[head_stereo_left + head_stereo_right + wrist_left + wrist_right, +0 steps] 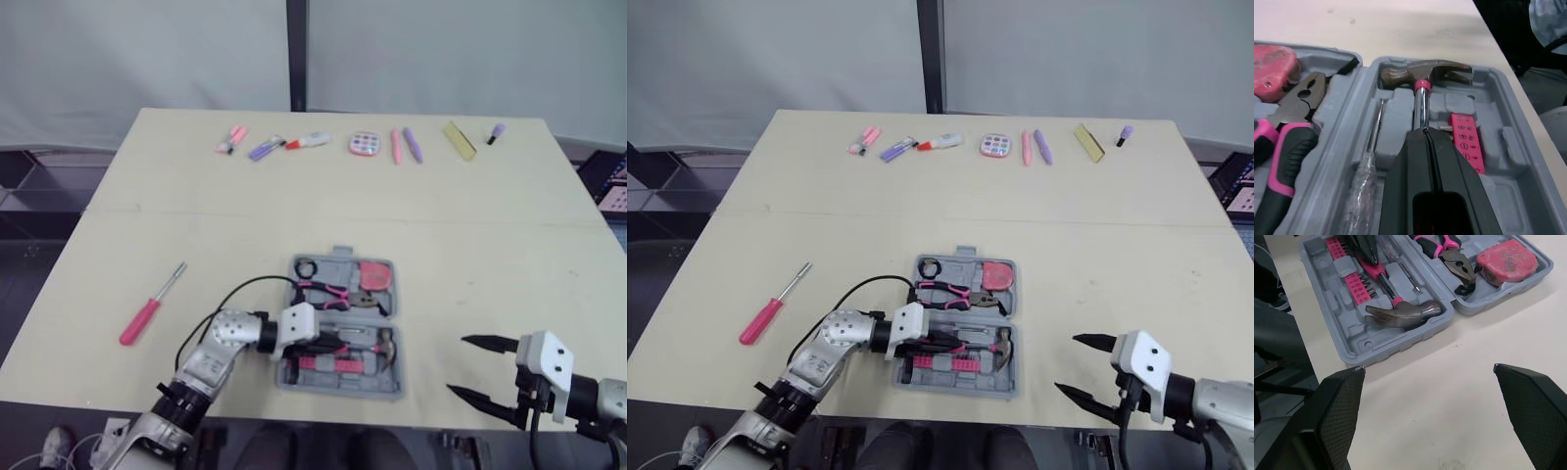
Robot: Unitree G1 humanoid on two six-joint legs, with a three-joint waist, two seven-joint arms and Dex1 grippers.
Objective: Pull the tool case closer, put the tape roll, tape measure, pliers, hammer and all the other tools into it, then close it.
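Grey tool case (343, 389) sits open near the table's (490, 245) front edge.
My left gripper (331, 345) is shut just above the hammer (1422, 73) inside it. My right gripper (456, 364) hangs spread wide over bare tabletop to the case's right, and the screwdriver (147, 311) lies well off to the left.

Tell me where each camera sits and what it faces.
Left eye view: on the head, looking down over the table and open tool case; the left claw and right claw show.
Right eye view: its stereo twin, same scene.
Left wrist view: behind the shut left claw, facing the hammer in the case.
Right wrist view: behind the open right claw, facing the case.
Shared: both wrist views show the hammer, pliers and tape measure.
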